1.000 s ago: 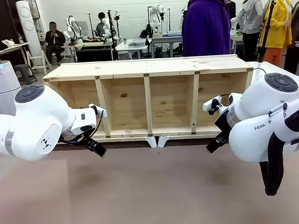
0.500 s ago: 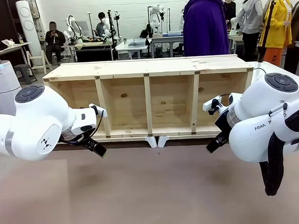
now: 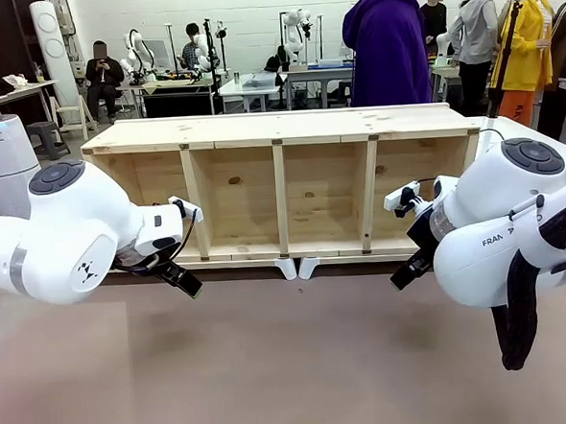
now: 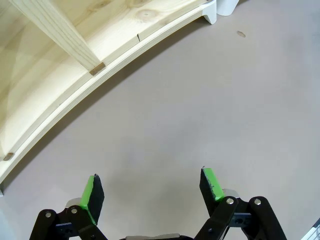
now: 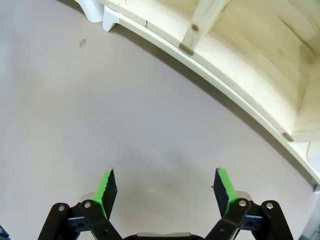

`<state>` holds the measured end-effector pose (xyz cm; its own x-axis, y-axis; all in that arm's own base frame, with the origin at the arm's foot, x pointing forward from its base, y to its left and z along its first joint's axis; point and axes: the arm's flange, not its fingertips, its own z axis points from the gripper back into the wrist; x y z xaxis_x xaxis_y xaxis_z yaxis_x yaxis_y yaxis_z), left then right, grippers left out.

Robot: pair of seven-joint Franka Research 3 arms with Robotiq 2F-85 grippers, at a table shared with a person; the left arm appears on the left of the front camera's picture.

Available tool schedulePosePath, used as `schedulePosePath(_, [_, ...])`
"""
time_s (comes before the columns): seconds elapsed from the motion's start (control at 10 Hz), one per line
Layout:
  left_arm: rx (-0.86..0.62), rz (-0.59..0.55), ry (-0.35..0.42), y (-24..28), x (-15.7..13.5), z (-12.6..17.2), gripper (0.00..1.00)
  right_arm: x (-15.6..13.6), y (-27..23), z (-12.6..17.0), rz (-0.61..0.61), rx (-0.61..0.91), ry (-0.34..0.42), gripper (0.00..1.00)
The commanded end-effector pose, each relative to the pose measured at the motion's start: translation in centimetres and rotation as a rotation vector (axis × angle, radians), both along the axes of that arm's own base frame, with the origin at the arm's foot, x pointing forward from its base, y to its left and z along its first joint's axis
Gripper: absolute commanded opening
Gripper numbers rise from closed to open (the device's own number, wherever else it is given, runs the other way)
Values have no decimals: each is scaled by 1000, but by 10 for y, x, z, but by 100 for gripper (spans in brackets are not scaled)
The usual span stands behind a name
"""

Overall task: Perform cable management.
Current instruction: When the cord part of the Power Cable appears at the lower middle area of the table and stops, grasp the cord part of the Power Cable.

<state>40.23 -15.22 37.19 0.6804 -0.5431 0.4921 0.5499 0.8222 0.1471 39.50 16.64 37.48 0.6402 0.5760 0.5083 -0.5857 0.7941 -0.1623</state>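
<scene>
A thin black line, perhaps the cable [image 3: 491, 132], curves off the right top corner of the wooden shelf unit [image 3: 278, 128]; I cannot tell more of it. My left gripper [image 3: 186, 283] hangs low in front of the shelf's left bay. It is open over bare table [image 4: 150, 180], with nothing between its green pads. My right gripper [image 3: 403, 276] hangs in front of the shelf's right bay. It too is open above the table [image 5: 165, 177] and holds nothing.
The long wooden shelf unit lies across the table's far half, with open bays facing me and two white feet [image 3: 297, 267] at its base. A person in a purple hoodie [image 3: 388, 42] stands behind it. The brown table surface [image 3: 301, 355] stretches in front of the shelf.
The person behind the shelf has shifted slightly. Neither arm nor gripper has moved.
</scene>
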Motion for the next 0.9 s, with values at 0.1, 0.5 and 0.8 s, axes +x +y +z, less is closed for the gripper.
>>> schedulePosePath(0.1, [0, -6, 4, 20, -26, 14, 100, -22, -22, 18, -8, -24, -30, 100])
schedulePosePath(0.5, [-21, -2, -43, 47, -73, 42, 100, -60, -52, 55, -25, -15, -111, 100])
schedulePosePath(0.8, [-73, 13, -87, 74, -110, 53, 100, -89, -78, 76, -63, 4, -171, 100])
